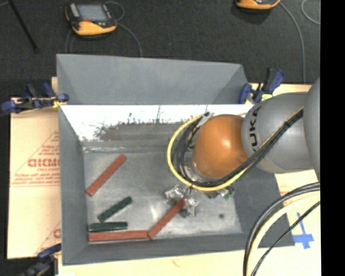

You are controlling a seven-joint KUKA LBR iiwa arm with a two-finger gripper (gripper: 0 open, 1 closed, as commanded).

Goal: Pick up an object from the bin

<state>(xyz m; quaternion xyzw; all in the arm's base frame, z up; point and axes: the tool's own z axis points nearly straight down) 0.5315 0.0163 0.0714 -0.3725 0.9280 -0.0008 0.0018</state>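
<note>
Hand [182,202] is low in the bin [70,183], front-centre, at the upper end of a diag red-brown stick [161,222]. Prob touching it, view's poor there. Can't tell if hand is clenched or released. Left of it, well apart: 2 green sticks [115,209], 2 more red-brown bars [106,174].

Left half of the bin [151,81]: an orange-brown stick [106,175] is laid slantwise. A tilted green stick [114,209] is seen nearer, then a flat green stick [108,226] right beside a red-brown stick [117,235] tucked along the near wall. Way back on the dark floor, an orange device [91,19] and a second orange device [257,3] are parked.
</note>
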